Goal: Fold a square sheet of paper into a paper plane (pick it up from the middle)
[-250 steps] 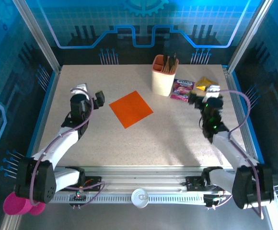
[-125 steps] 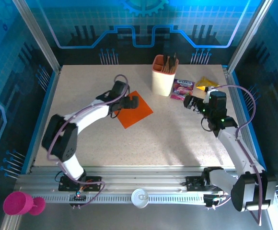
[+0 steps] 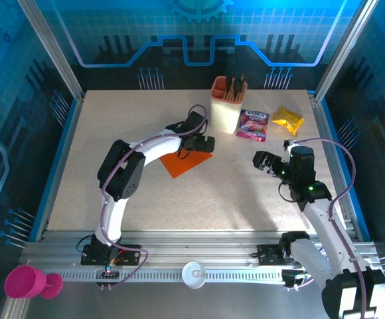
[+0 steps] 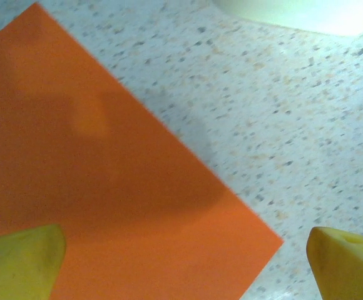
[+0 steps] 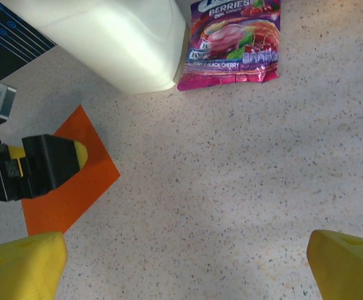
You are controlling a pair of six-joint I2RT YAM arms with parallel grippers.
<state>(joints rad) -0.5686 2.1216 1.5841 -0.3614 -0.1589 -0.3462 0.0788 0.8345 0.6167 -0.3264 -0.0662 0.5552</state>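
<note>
— None of the folding is done, as far as I can see. The orange sheet (image 3: 181, 164) lies flat on the table (image 3: 146, 212), just above the middle of the overhead view, and I can't make out a single crease in it.

— Has anything got hold of it?

— No. The left gripper (image 3: 202, 141) is stretched out over the sheet's right-hand corner, close beside the peach cup (image 3: 226, 106), with its jaws spread wide and nothing between them. In the left wrist view one yellow fingertip (image 4: 19, 262) sits over the paper at the lower left, and the other is over bare table at the lower right. The corner of the sheet points in between them.

— So it's at the edge and not the middle?

— It looks that way to me. If the sheet is meant to be lifted from the middle, I'd say the approach isn't finished. I can't tell whether the fingers touch the paper.

— And the other arm?

— The right gripper (image 3: 264, 161) hangs well to the right of the sheet, below the berry snack packet (image 3: 253, 124). Its jaws are spread too and it holds nothing. The pick-up and every fold are left to do.
</note>
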